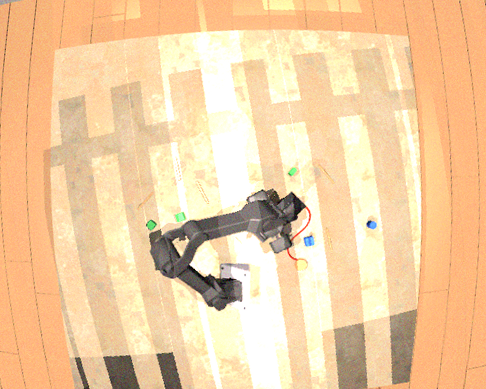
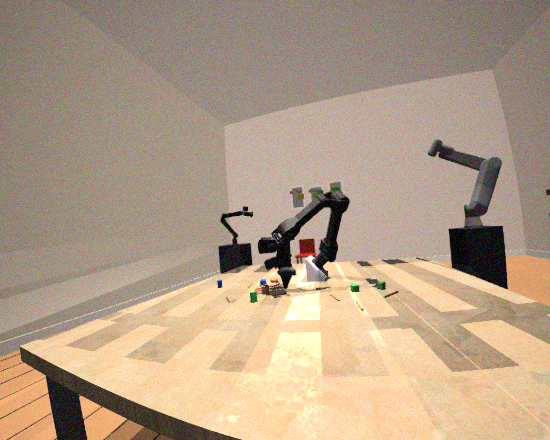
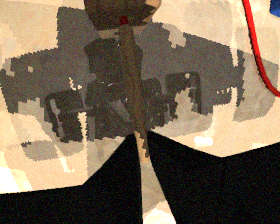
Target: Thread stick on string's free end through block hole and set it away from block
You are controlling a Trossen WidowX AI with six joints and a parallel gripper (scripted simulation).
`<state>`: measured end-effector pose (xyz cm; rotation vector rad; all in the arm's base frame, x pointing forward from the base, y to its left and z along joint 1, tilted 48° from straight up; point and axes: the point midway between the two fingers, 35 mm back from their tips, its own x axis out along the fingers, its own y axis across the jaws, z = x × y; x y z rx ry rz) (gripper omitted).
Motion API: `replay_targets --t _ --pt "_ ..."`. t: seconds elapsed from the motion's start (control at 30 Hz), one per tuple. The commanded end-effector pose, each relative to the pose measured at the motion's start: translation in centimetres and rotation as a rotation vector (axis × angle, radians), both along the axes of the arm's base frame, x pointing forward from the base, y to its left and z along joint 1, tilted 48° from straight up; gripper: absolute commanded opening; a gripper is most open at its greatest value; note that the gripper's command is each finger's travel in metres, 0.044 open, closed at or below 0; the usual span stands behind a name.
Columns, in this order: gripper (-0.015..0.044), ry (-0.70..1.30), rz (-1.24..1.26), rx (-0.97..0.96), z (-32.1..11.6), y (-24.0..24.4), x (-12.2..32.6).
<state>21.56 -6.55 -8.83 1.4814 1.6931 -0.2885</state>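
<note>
My gripper is shut on the wooden stick, low over the table. The stick points up the wrist view from the fingertips to the wooden block, which is cut by the top edge. A small red bit of string shows at the stick's far end, against the block's near face. The red string also loops round the right side of the block and runs to the round button. In the top view the arm hides the block, stick and fingertips.
A blue piece lies near the button, another blue piece farther right. A green piece lies beyond the gripper. Two green pieces and several loose sticks lie around.
</note>
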Motion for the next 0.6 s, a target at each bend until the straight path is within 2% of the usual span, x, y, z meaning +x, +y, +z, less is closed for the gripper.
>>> replay_targets --t 0.0,0.57 --pt "0.0000 0.004 -0.005 0.001 0.4 0.4 -0.2" --pt "0.0000 0.014 -0.001 -0.003 1.6 1.6 -0.8"
